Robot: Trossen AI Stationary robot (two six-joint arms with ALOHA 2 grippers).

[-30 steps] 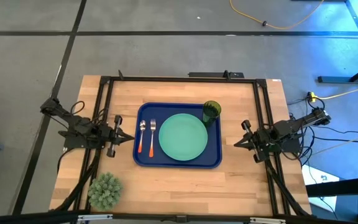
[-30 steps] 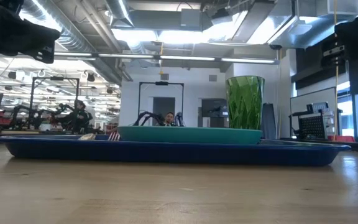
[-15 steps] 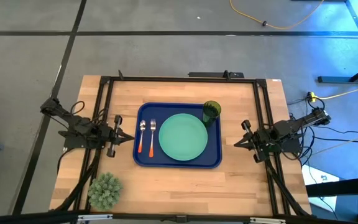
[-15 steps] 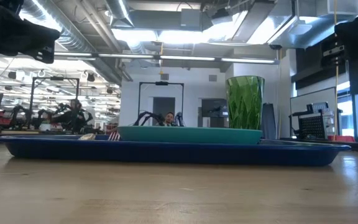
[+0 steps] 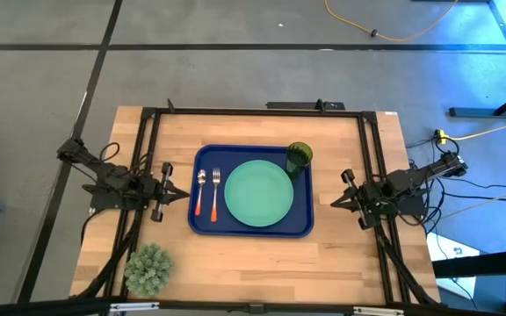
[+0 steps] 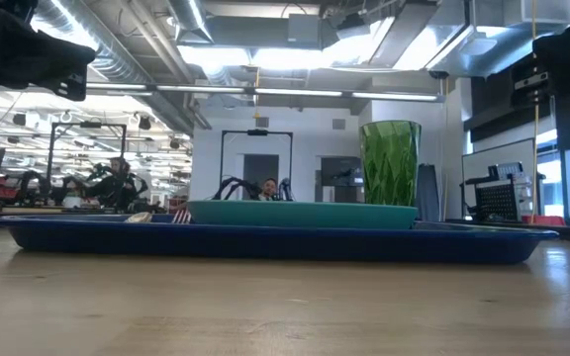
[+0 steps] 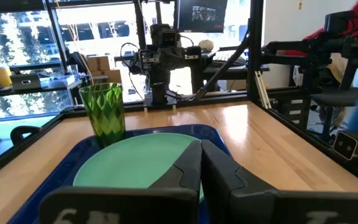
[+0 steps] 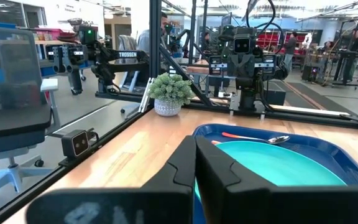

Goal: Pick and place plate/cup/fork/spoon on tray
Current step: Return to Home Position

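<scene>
Left hand closed, empty | right hand closed, empty | plate on tray

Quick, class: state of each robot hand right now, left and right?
Left hand: closed, holding nothing, off the tray's left edge.
Right hand: closed, holding nothing, off the tray's right edge.

Spiky plant on table

Mint-green plate, dark blue tray, olive-green faceted cup, orange-handled fork and spoon.
</scene>
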